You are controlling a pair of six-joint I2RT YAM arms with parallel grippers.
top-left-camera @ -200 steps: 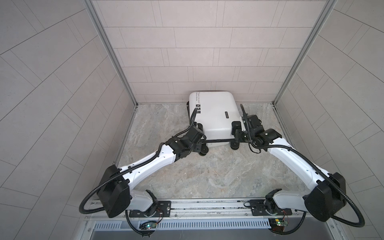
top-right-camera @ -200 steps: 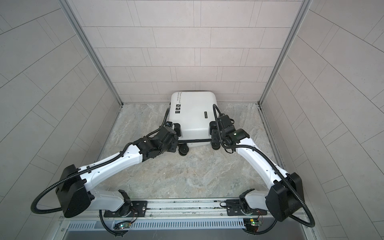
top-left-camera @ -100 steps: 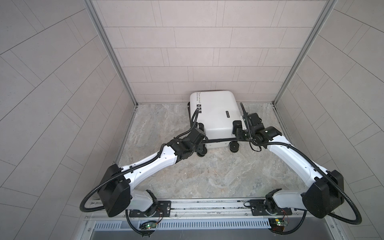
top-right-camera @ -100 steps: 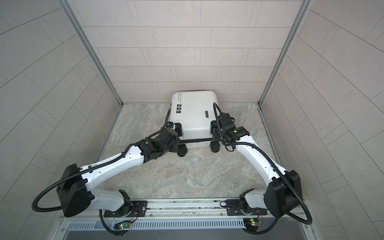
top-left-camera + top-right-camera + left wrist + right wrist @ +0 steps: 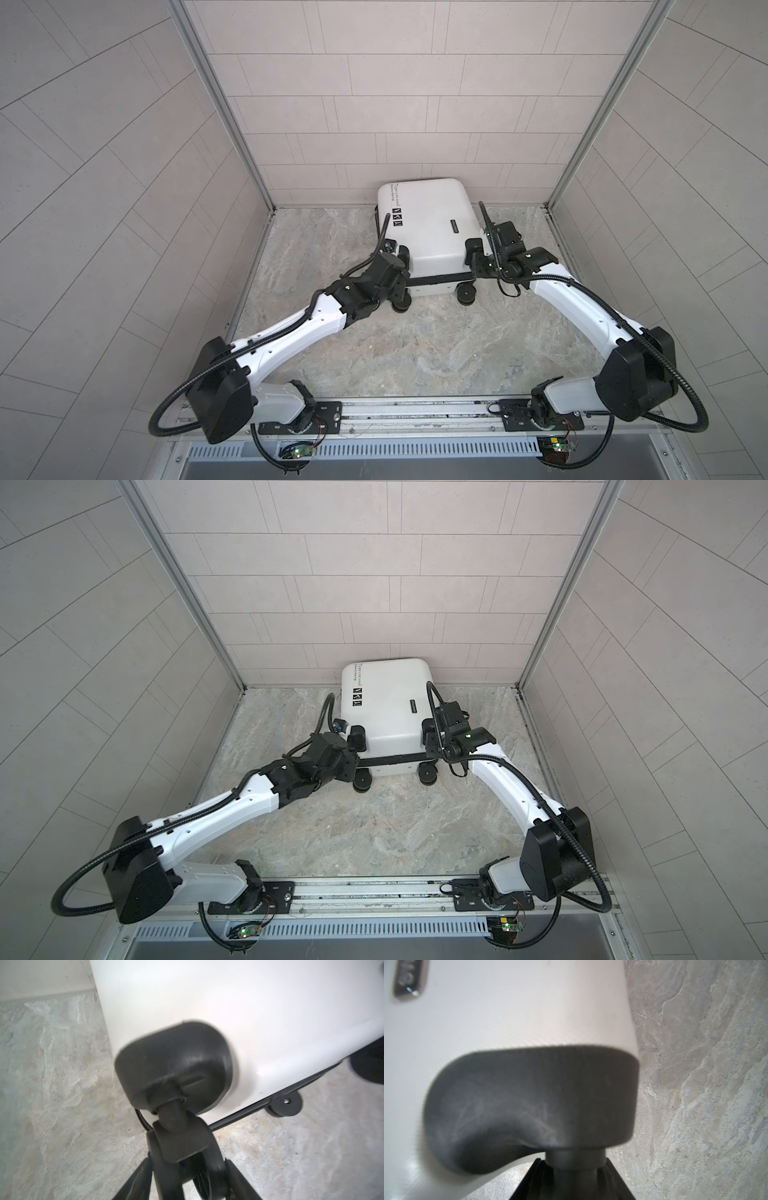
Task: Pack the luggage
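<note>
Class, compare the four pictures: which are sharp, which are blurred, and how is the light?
Both top views: even, soft light, sharp throughout, the luggage crisp with only faint shadow. Left wrist view: left-side wheel housing soft, close to the lens; marble floor clearer. Right wrist view: right-side wheel housing and the shell's badge heavily blurred, marble floor sharper.

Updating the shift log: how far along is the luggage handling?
Not done yet: the luggage lies closed, its black zipper band showing no gap at the near end. In hand: the left gripper straddles one wheel; the right gripper clamps the stem of another. Left, probably: stand it upright, release and pull back.
</note>
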